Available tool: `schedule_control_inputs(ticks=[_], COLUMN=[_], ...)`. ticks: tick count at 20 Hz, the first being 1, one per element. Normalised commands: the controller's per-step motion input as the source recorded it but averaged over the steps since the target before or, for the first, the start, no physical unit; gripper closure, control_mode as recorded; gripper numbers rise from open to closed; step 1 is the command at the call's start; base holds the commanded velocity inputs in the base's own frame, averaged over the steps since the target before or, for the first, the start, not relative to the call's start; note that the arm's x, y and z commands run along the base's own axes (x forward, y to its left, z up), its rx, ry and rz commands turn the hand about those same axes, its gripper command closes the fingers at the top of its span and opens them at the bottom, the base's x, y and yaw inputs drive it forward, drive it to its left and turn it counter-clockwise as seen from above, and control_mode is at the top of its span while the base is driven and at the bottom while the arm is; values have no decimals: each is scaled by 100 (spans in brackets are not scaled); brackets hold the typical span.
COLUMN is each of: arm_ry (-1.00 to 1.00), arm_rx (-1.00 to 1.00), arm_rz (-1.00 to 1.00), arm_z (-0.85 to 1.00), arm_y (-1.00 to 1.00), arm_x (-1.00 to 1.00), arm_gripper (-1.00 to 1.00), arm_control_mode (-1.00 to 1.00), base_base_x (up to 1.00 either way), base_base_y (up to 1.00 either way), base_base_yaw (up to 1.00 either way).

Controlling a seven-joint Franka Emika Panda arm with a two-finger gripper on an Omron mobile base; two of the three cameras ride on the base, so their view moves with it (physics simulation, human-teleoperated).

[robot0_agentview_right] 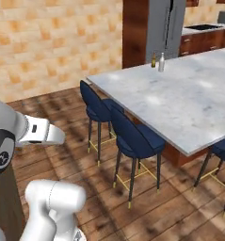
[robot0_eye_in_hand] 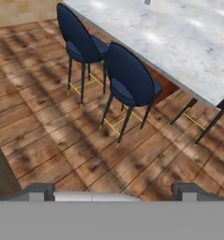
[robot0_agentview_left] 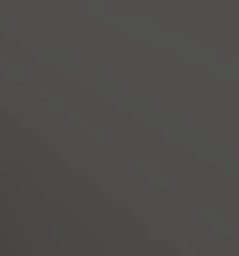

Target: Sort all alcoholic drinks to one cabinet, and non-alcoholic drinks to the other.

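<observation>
Far across the room in the right base view, at the back edge of a pale marble island counter [robot0_agentview_right: 180, 94], two small bottles stand upright just beside each other: a dark amber bottle [robot0_agentview_right: 154, 60] on the left and a whitish-clear bottle [robot0_agentview_right: 161, 62] on the right, touching or not I cannot tell at this size; behind them a grey fridge [robot0_agentview_right: 164, 28] sits between reddish-brown wooden panels [robot0_agentview_right: 134, 33]; two navy blue stools [robot0_agentview_right: 132, 136] with dark legs and gold tips stand along the near side of the counter on a wood plank floor [robot0_agentview_right: 71, 155]; part of a third stool [robot0_agentview_right: 222, 150] shows at the right edge; an orange-tan tiled wall [robot0_agentview_right: 48, 42] runs along the left; white arm links [robot0_agentview_right: 38, 132] sit low at the left, well apart from the counter; hand view looks down on the same two stools [robot0_eye_in_hand: 127, 79] and the counter corner [robot0_eye_in_hand: 188, 42]; gripper [robot0_eye_in_hand: 113, 192] fingertips [robot0_eye_in_hand: 38, 191] stand wide apart at the bottom, nothing between them, aimed at bare floor; left base view is flat dark grey, nothing readable.
</observation>
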Motion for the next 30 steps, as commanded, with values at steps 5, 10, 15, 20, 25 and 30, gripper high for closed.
schedule_control_inputs(ticks=[5, 10, 15, 20, 25, 30], arm_ry=[0, 0, 0, 0, 0, 0], arm_rx=[0, 0, 0, 0, 0, 0], arm_rz=[0, 0, 0, 0, 0, 0], arm_z=[0, 0, 0, 0, 0, 0], arm_y=[0, 0, 0, 0, 0, 0], arm_x=[0, 0, 0, 0, 0, 0], arm_gripper=[-100, -100, -100, -100, -100, -100], arm_control_mode=[100, 100, 100, 100, 100, 100], base_base_x=[52, 100, 100, 100, 100, 100], base_base_y=[100, 87, 60, 38, 24, 12], base_base_yaw=[42, 34, 24, 11, 6, -15])
